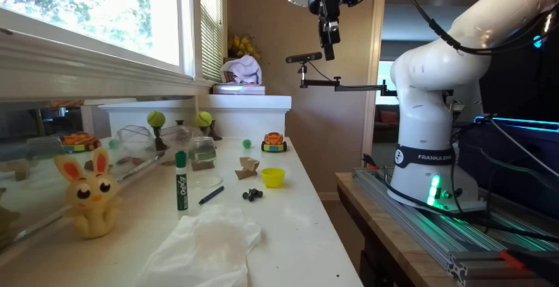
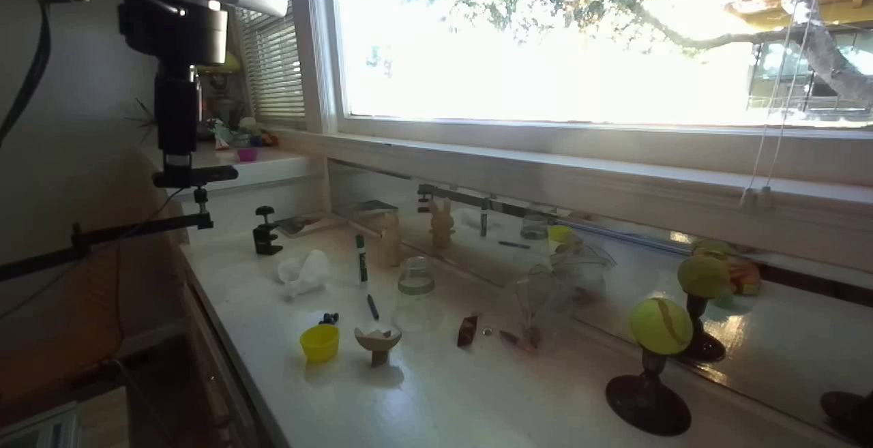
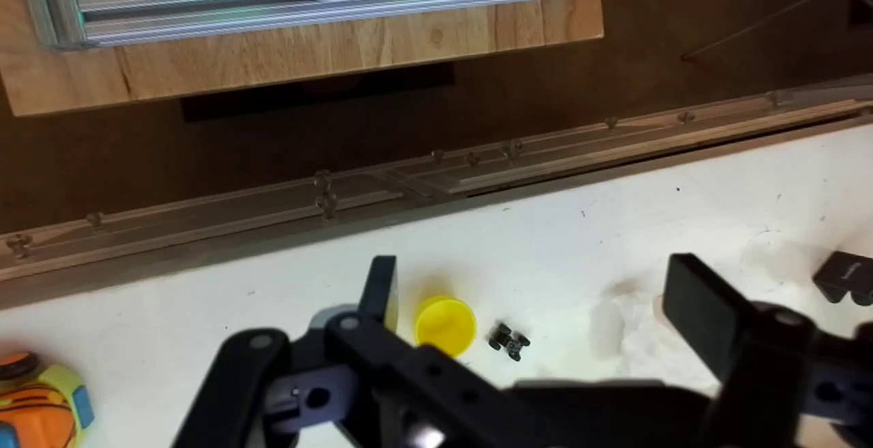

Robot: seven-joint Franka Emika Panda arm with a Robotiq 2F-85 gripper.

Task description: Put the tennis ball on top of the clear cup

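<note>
Beneath the gripper (image 3: 532, 288), whose fingers (image 3: 706, 318) stand wide apart, we see one yellow cup (image 3: 445, 326) and one small black wheeled toy (image 3: 509, 341), both between the fingers, and one white crumpled sheet (image 3: 644, 349) partly hidden by a finger. Out past the two fingers, on opposite sides, are one toy car (image 3: 41, 404) and one black block (image 3: 846, 276). In an exterior view, a bracketed camera (image 1: 303, 57) shows just beside the fingertips; we cannot tell its depth. From the gripper toward the robot base (image 1: 419, 125), the counter (image 3: 532, 243) reaches its edge, then come a strip of floor (image 3: 102, 175) and a wooden table (image 3: 293, 56). On the opposite side, toward the window (image 2: 532, 73), a mirrored strip (image 2: 505, 226) bounds the counter. Well below the gripper, on that window side, we count one tennis ball (image 2: 660, 325), resting on a dark stand (image 2: 648, 400) with its reflection (image 2: 702, 276) alongside, one faint clear cup (image 2: 415, 274), apart from the ball, and one upright marker (image 2: 361, 257).
</note>
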